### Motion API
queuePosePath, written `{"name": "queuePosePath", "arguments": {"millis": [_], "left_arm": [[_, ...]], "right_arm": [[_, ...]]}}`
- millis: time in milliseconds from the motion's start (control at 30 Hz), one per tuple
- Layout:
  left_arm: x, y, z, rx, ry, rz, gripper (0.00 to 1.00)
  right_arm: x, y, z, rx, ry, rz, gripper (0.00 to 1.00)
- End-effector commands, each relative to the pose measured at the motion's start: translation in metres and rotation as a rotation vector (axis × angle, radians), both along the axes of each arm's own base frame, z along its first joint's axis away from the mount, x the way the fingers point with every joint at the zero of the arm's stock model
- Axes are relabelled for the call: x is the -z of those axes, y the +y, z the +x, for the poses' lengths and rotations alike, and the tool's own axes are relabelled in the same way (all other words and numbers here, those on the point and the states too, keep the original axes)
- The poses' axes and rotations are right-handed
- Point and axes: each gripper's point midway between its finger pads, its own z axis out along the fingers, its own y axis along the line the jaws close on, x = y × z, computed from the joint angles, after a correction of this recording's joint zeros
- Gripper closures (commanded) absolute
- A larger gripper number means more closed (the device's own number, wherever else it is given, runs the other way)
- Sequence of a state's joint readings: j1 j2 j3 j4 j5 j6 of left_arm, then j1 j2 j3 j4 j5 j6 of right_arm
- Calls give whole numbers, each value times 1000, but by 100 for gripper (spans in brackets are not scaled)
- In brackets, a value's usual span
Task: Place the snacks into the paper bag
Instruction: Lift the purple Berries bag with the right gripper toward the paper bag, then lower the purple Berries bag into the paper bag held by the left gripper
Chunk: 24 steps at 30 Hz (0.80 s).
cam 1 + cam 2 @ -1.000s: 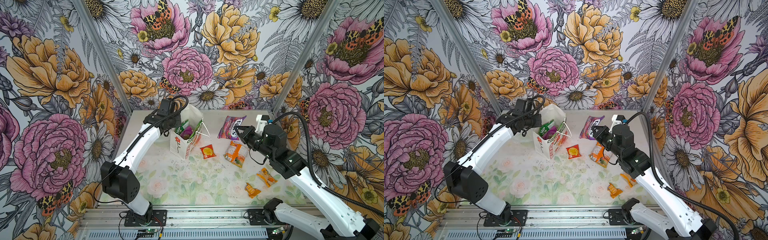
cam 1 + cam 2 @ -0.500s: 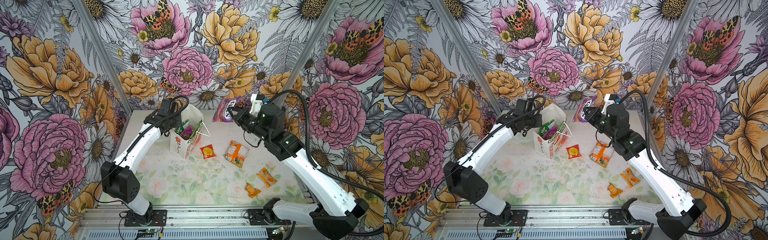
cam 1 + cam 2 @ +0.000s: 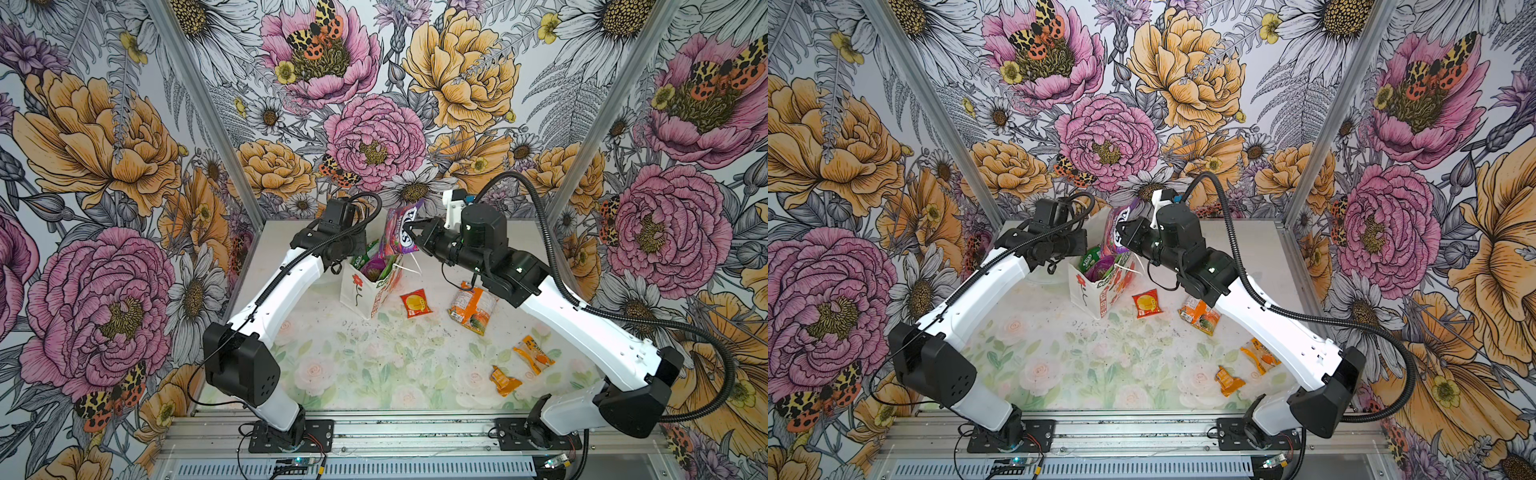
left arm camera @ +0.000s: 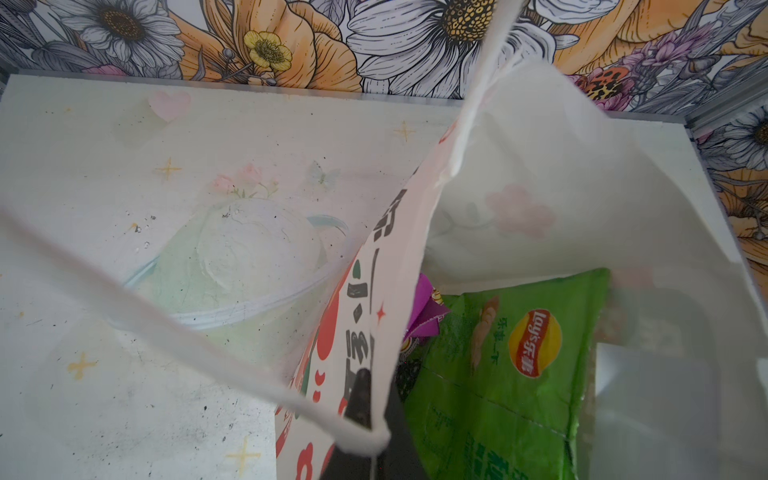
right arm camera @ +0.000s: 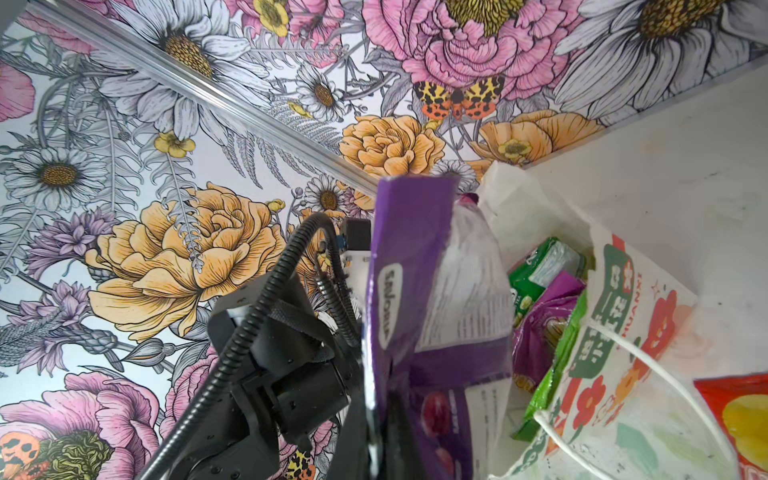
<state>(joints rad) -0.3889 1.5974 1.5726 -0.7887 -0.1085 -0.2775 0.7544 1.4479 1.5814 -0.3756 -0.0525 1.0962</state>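
In both top views the right end effector [image 3: 412, 227] is clamped on the FOX'S packet [image 3: 397, 235], hanging over the bag [image 3: 356, 286]. Left wrist: the left end effector [image 4: 365, 390] pinches the bag's wall, and a green packet [image 4: 498, 374] sits inside. Right wrist: a grape packet [image 5: 544, 328] is in there too. A sachet [image 3: 415, 303] and wrappers [image 3: 533, 353] lie on the floral counter [image 3: 374, 365], with flowered walls [image 3: 104, 145] all round.

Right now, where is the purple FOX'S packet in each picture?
Top view: FOX'S packet, middle, over the paper bag's mouth.
Top view: FOX'S packet, slightly left of middle.
Left wrist: not in it.
Right wrist: FOX'S packet, centre, upright.
Shared landmark: the paper bag's red flowers.
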Motion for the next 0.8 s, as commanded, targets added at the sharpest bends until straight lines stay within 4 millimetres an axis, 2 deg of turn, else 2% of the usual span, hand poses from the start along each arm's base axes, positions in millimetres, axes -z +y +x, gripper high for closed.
{"name": "queuePosePath", "arguments": {"millis": [0, 233, 433, 767], "left_arm": [[-38, -7, -2, 38, -94, -37, 100], [-39, -5, 0, 34, -89, -64, 100], [-42, -1, -1, 21, -105, -35, 100], [-45, -2, -2, 24, -112, -46, 100]], "right_arm": [[-18, 6, 6, 23, -28, 77, 100], [6, 32, 19, 2, 30, 74, 100], [20, 41, 26, 8, 55, 54, 100], [26, 54, 34, -5, 69, 38, 100]]}}
